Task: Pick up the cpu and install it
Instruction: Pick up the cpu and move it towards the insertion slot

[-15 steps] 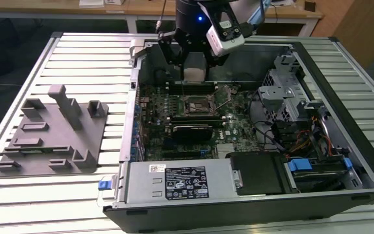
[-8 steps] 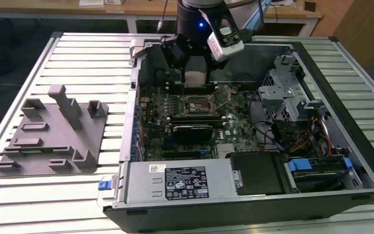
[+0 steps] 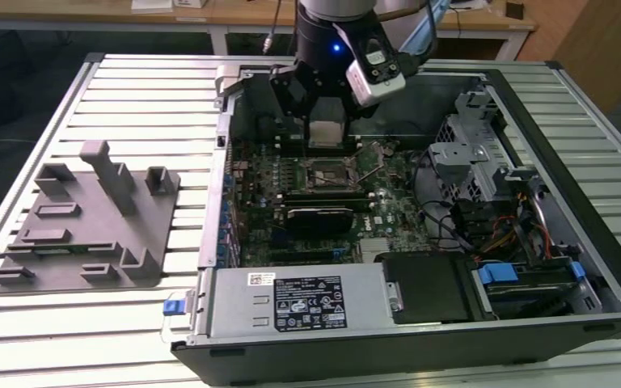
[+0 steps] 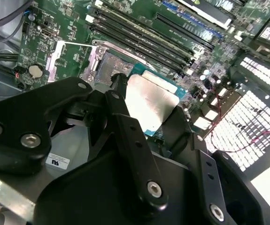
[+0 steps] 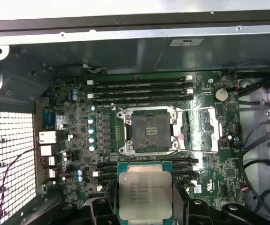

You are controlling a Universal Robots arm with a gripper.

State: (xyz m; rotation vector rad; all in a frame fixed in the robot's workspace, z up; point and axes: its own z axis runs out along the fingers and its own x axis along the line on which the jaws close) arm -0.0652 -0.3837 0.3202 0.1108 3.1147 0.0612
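The cpu (image 3: 325,131), a flat square chip with a silvery top and a thin green rim, hangs above the motherboard inside the open computer case (image 3: 601,234). My gripper (image 3: 325,136) is shut on it, one black finger on each of two opposite edges. In the first wrist view the cpu (image 5: 145,193) sits level between the fingers (image 5: 180,201), short of the dark square socket (image 5: 150,130). That socket's metal frame (image 5: 199,130) is swung open to one side. In the second wrist view the cpu (image 4: 150,104) partly covers the socket (image 4: 107,68).
The case lies open on a slatted metal table (image 3: 127,89). A grey fixture plate (image 3: 84,222) sits at the exterior view's left. Inside the case are a power supply (image 3: 289,299), a drive cage (image 3: 488,166), coloured cables (image 3: 504,234) and memory slots (image 5: 139,89) beside the socket.
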